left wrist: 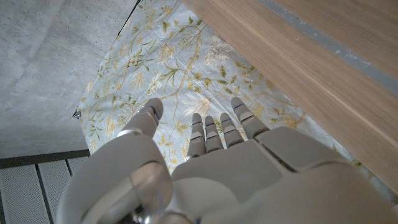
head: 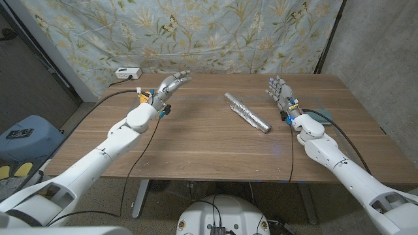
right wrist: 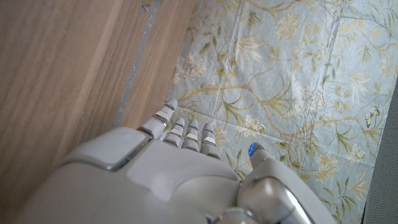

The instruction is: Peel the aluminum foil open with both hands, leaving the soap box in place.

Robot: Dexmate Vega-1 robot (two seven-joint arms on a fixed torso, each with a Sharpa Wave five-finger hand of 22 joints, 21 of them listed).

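- Both white arms come in from the near corners of the wooden table point(head: 196, 150), with a wide stretch of bare wood between them.
- Left hand point(head: 171, 85) is raised over the far left part of the table, fingers released and spread, tips aimed at the back edge; it holds nothing.
- Right hand point(head: 279, 91) stands with fingers extended and apart, grasping nothing, tips also toward the back edge.
- Foil-wrapped soap box point(head: 247, 112), a long silver bundle, lies slantwise on the wood just beside the right hand on its inner side, apart from those fingers, and well apart from the left hand's fingers.
- Past both sets of fingertips hangs a floral cloth point(head: 196, 32) behind the table's rear edge.
- From the left wrist, the palm of the left hand point(left wrist: 211, 168) and its loosely open fingers point(left wrist: 205, 130) show against cloth and table edge.
- From the right wrist, the right hand point(right wrist: 174, 180) shows likewise, its fingers point(right wrist: 186, 134) straight.
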